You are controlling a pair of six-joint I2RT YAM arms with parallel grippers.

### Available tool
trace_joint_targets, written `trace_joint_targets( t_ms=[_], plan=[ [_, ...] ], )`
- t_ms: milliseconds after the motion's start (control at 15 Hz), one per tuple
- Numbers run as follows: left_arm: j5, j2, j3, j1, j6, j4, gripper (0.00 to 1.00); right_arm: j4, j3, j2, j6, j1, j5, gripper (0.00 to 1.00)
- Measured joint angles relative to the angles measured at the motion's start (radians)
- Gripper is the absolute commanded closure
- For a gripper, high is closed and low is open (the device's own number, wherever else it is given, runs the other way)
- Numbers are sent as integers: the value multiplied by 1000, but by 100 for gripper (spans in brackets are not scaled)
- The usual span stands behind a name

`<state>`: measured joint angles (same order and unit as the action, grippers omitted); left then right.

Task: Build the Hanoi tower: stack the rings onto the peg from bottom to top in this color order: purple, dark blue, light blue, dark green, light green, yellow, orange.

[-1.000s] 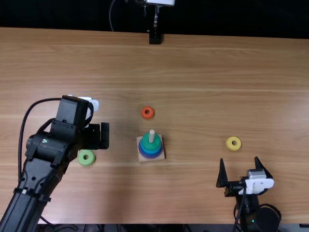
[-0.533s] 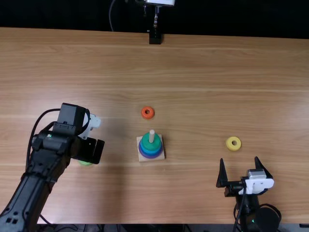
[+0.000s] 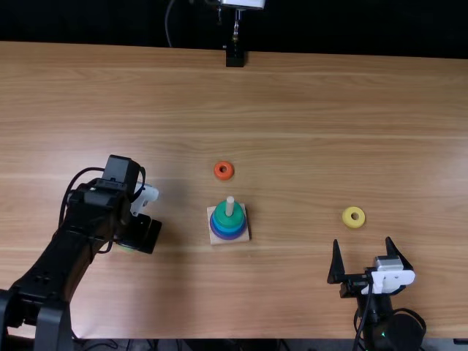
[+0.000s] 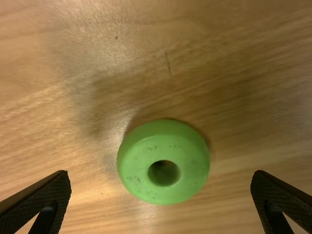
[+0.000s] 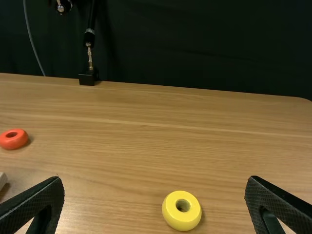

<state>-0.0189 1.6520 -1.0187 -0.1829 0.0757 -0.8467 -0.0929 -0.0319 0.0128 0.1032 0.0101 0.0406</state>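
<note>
Desk | left of peg: our left gripper, spread wide, empty, nearly hides light green ring from top view | right of peg: our right gripper, fingers apart, empty; yellow ring

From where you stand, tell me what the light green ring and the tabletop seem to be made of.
The light green ring looks like painted wood with a satin finish: even colour, rounded edge, small dark marks on its face; plastic is possible. The tabletop looks like wood or wood laminate, lightly glossy, with long grain streaks and soft reflections.
</note>
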Motion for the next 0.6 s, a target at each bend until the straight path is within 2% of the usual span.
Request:
trace_joint_targets(
  t_ms=[600],
  plan=[
    [0,80,0,0,2,0,0,0,0,0,0,0,0,0]
  ],
)
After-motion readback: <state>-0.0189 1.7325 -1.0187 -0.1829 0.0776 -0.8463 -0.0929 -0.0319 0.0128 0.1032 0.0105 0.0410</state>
